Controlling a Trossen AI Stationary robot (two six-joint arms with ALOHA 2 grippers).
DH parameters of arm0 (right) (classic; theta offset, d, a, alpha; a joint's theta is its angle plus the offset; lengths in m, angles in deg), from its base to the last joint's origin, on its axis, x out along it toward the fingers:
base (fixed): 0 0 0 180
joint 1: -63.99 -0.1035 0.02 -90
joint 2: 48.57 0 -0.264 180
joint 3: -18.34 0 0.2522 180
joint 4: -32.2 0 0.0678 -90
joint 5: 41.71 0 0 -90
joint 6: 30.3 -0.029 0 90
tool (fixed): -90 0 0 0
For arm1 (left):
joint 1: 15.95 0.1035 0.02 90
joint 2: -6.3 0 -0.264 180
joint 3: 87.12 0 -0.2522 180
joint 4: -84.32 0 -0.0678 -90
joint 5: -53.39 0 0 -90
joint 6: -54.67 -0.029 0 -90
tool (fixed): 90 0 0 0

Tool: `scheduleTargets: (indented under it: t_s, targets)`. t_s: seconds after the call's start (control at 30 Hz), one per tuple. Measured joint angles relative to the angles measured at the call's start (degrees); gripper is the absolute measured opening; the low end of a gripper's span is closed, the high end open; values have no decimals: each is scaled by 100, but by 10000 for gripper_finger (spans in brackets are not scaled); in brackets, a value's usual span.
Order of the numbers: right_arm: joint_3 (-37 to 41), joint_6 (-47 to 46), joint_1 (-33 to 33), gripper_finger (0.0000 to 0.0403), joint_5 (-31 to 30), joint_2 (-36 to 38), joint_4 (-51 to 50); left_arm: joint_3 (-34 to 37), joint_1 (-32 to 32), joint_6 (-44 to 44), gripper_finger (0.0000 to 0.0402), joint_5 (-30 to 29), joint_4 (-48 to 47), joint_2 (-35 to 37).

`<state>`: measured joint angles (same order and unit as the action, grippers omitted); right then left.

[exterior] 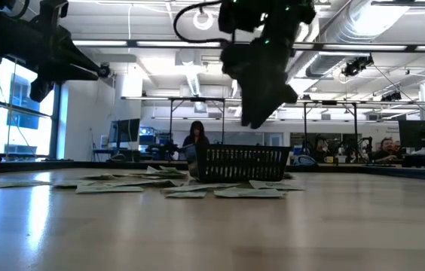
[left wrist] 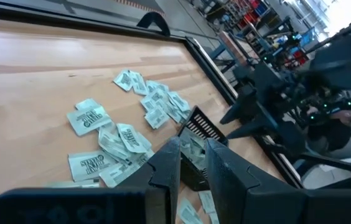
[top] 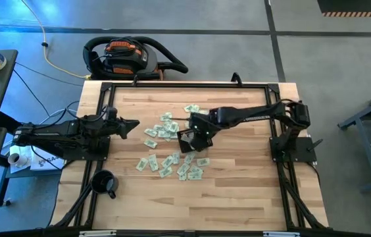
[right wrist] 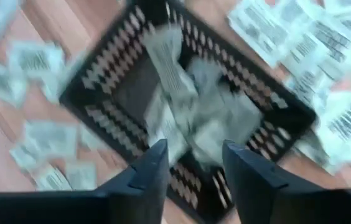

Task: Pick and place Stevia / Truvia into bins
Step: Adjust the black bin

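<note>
Many pale green and white sachets (top: pixel 166 128) lie flat across the middle of the table. More lie nearer the near edge (top: pixel 189 170). The black mesh-walled basket (top: pixel 187 143) stands among them, and several sachets (right wrist: pixel 216 121) lie piled inside it. My right gripper (right wrist: pixel 194 155) is open and hovers just above the basket (right wrist: pixel 119 74), fingers pointing down into it; nothing shows between its fingers. In the low view it (exterior: pixel 261 105) hangs clear above the basket (exterior: pixel 243 162). My left gripper (left wrist: pixel 192 155) waits at the table's left, its fingers a narrow gap apart, pointing toward the sachets.
A round black mug (top: pixel 104 183) stands near the table's near-left corner. A black and orange vacuum (top: pixel 125 56) sits on the floor beyond the far edge. A raised black frame (top: pixel 192 83) borders the table. People (exterior: pixel 196 139) show in the room behind.
</note>
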<state>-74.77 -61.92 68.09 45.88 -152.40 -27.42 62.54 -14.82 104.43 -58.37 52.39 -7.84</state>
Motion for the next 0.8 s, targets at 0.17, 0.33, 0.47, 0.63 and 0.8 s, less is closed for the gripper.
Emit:
scheduleTargets:
  t_s: [0.17,0.33,0.47,0.63,0.8]
  targets:
    - [129,-18,-302,174,-64,-9,-437,0,0,-2,111,-3,-1,-2]
    - [-12,-271,-309,169,-378,0,651,0,0,-3,111,-18,-3,-2]
    - [-11,-159,-201,153,-269,-130,606,0,0,-118,111,-29,-3,-2]
    - [2,-285,-115,139,-274,-321,-83,0,0,-149,111,-84,-3,-2]
    - [154,-291,-181,139,-6,-361,-480,0,0,-149,111,-107,-3,0]
